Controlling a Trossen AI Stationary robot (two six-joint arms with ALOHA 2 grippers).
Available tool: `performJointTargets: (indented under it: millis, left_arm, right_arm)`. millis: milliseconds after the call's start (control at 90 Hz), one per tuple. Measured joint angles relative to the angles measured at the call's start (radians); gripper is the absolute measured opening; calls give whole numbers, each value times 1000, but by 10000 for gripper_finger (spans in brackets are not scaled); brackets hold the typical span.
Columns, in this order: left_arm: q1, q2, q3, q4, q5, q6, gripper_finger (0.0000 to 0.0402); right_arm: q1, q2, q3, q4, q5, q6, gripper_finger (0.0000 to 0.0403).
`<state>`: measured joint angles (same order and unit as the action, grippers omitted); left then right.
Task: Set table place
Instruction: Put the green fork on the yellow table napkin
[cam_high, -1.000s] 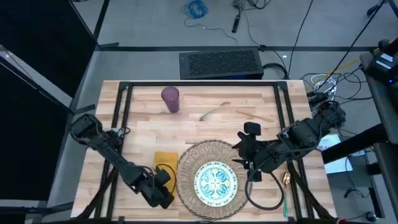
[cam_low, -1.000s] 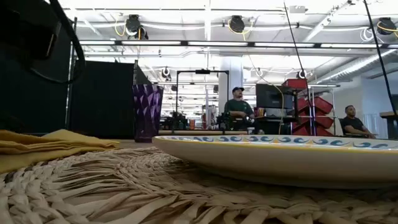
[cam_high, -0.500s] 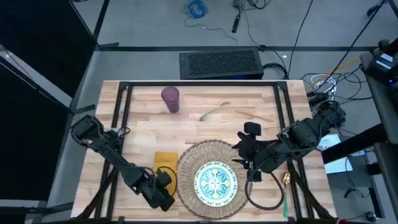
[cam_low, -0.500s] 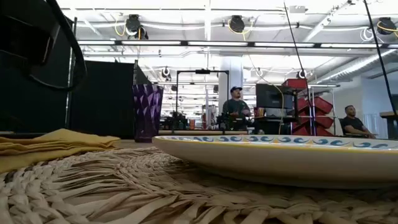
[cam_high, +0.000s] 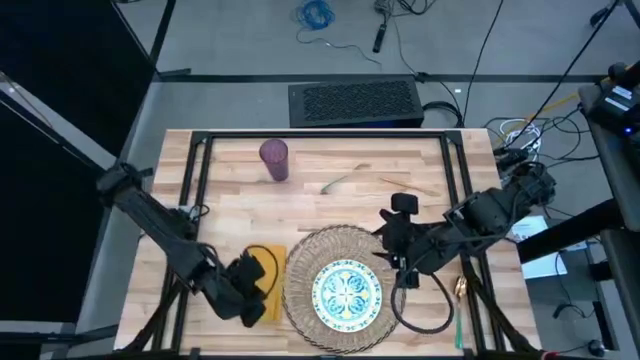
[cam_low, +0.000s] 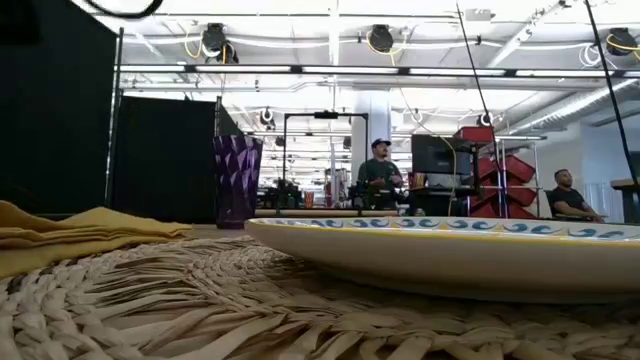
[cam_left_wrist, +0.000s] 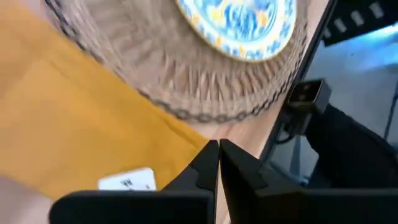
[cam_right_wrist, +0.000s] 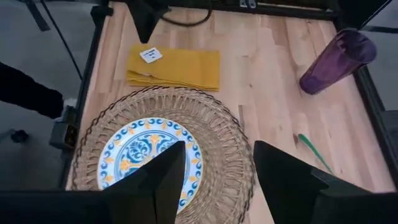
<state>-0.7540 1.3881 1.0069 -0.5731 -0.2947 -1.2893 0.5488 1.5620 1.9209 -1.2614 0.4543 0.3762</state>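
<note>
The round straw mat (cam_high: 305, 262) lies at the table's near middle with the blue-patterned plate (cam_high: 348, 293) on it. Flat on the wood left of the mat lies the yellow napkin (cam_high: 268, 262), white tag up (cam_right_wrist: 150, 55). My left gripper (cam_high: 258, 288) hovers shut over the napkin's near part, its tips (cam_left_wrist: 217, 157) above the napkin's edge. My right gripper (cam_high: 392, 243) hangs open over the mat's right rim; its fingers (cam_right_wrist: 163, 177) frame that rim. The purple tumbler (cam_high: 274, 160) stands at the far left.
Loose cutlery (cam_high: 345, 181) and a gold piece (cam_high: 407, 183) lie on the far middle of the table, another gold piece (cam_high: 461, 290) near the right edge. A teal handle (cam_right_wrist: 309, 147) shows between mat and tumbler. People sit in the room behind (cam_low: 380, 172).
My left gripper has risen and drawn back toward the table's left edge, away from the mat; its arm has nearly left the low view. The napkin lies where it was. My right gripper has kept still.
</note>
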Motion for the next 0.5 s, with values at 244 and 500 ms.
performJointTargets:
  millis: [244, 500]
  left_arm:
    - [-15, -14, 0, -87, -134, 144, 0]
    - [-121, -65, -131, -175, -573, -66, 0]
  right_arm:
    - [38, -9, -120, -209, 54, 133, 178]
    - [189, -260, -635, -31, 273, 617, 178]
